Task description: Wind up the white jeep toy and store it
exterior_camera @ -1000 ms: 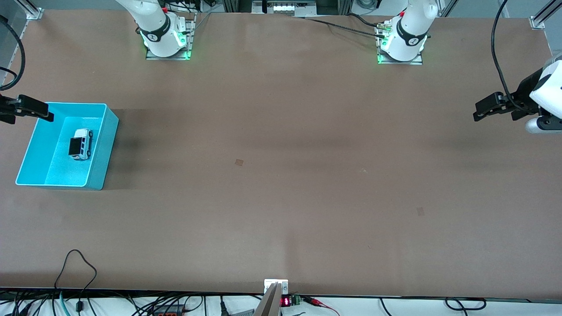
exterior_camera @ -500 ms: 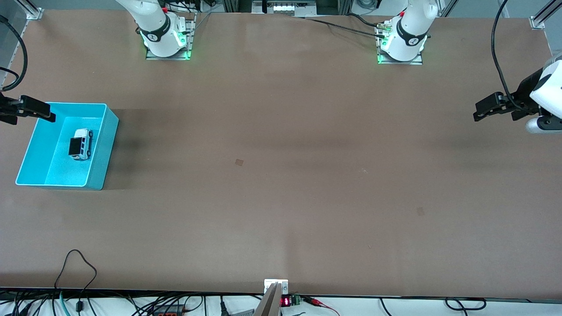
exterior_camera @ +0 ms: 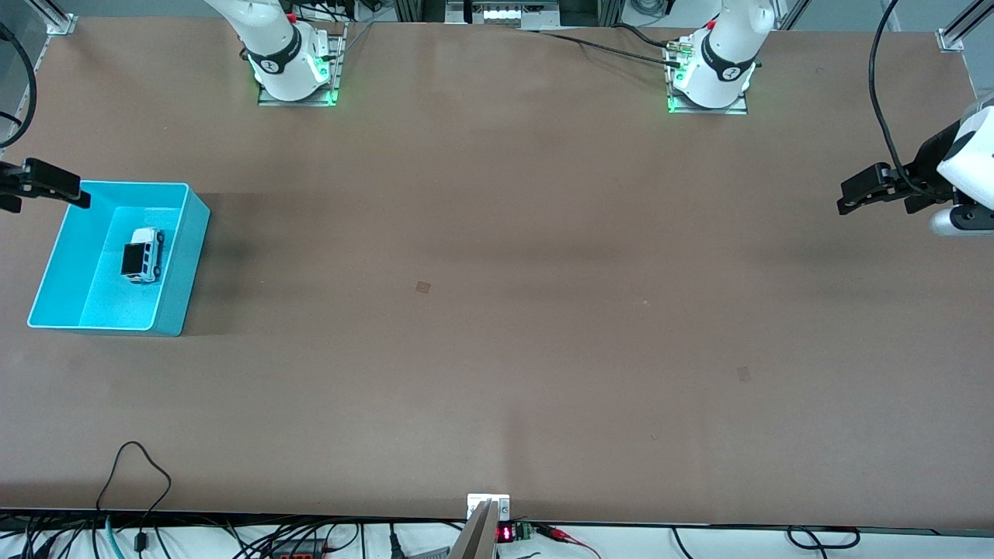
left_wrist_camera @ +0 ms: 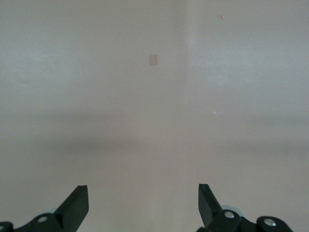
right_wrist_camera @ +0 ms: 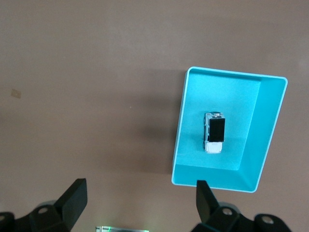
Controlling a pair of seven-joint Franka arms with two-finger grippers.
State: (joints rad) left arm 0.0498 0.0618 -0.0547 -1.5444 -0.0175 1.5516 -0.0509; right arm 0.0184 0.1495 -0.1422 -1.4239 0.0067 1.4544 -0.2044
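The white jeep toy (exterior_camera: 142,255) with its black roof sits upright on the floor of the cyan bin (exterior_camera: 186,233) at the right arm's end of the table. The right wrist view looks down on the jeep (right_wrist_camera: 214,133) inside the bin (right_wrist_camera: 270,130). My right gripper (exterior_camera: 74,194) hangs open and empty over the bin's corner that lies farthest from the front camera; in its wrist view the right gripper (right_wrist_camera: 140,191) is over bare table beside the bin. My left gripper (exterior_camera: 846,198) waits open and empty over the left arm's end of the table, with only bare table under the left gripper (left_wrist_camera: 143,193).
The brown table (exterior_camera: 497,310) carries only small taped marks (exterior_camera: 422,286). The two arm bases (exterior_camera: 291,70) (exterior_camera: 710,78) stand along the edge farthest from the front camera. A loose black cable (exterior_camera: 140,466) loops onto the edge nearest that camera.
My right gripper has drifted slightly away from over the bin's corner, toward the table's end. The jeep, the bin and the left arm have not moved.
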